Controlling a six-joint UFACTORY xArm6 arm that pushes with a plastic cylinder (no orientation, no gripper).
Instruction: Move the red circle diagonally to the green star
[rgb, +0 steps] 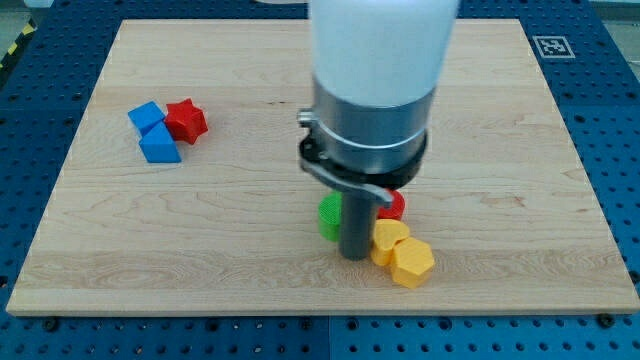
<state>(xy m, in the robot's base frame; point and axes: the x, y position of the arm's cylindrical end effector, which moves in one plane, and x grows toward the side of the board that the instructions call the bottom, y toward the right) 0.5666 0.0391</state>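
Observation:
The red circle (393, 206) is mostly hidden behind my arm; only its right edge shows, just above the yellow blocks. A green block (328, 216) peeks out at the left of the rod, partly hidden. My tip (355, 256) rests on the board between the green block and the yellow blocks, slightly below both the green block and the red circle. The rod stands close against the green block and the red circle.
A yellow heart and a yellow hexagon sit touching at the rod's lower right. At the view's left, two blue blocks (147, 116) (159, 145) touch a red star (186, 121). The wooden board (500, 120) lies on a blue perforated table.

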